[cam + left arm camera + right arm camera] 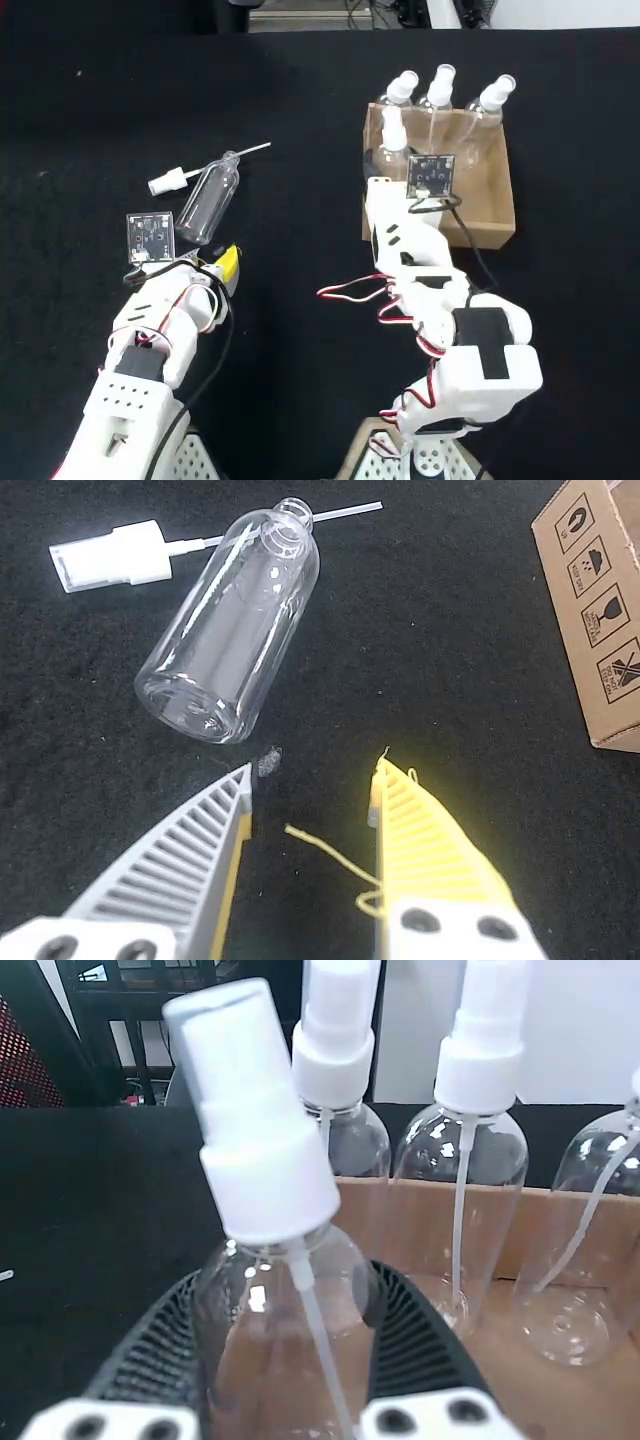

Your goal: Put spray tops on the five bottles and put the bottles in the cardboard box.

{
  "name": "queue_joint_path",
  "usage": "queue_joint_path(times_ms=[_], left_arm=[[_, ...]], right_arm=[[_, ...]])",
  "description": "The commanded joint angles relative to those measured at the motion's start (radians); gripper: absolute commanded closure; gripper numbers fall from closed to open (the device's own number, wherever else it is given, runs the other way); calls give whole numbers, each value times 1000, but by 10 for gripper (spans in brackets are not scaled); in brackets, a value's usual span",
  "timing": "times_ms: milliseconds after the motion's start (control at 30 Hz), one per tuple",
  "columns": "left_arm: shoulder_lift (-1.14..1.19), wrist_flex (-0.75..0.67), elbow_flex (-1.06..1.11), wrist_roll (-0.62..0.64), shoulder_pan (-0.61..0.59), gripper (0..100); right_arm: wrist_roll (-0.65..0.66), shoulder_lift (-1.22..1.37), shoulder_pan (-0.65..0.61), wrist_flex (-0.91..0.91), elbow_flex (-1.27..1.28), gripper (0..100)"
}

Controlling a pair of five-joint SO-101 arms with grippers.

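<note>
Our left gripper point(312, 770), partly open, is nearer the uncapped bottle point(235, 630), which lies just ahead on its side, base toward us, neck slanting away beside the loose spray top point(110, 555). Our right gripper point(288, 1280) clasps a capped bottle point(255, 1140) in the box point(490, 205).

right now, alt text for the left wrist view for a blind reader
A clear uncapped bottle lies on its side on the black table, a loose spray top by its neck. The open left gripper sits just short of its base; a cardboard box stands apart.
</note>
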Motion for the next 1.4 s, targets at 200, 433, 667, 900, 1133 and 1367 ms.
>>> queue_joint_path(times_ms=[200, 433, 667, 900, 1133, 1367], left_arm=[[-12, -23, -13, -12, 8, 811], [-12, -23, -13, -12, 8, 810], [-12, -23, -13, -12, 8, 810], [-12, -23, -13, -12, 8, 810], [-12, -23, -13, -12, 8, 810], [-12, -23, -13, -12, 8, 810]], right_arm=[[-2, 1, -6, -20, -44, 982], [-3, 2, -8, -20, -44, 955], [-3, 2, -38, -17, -19, 743], [0, -2, -60, -17, -12, 744], [-2, -4, -55, -17, -12, 741], [-2, -5, -54, -18, -12, 740]])
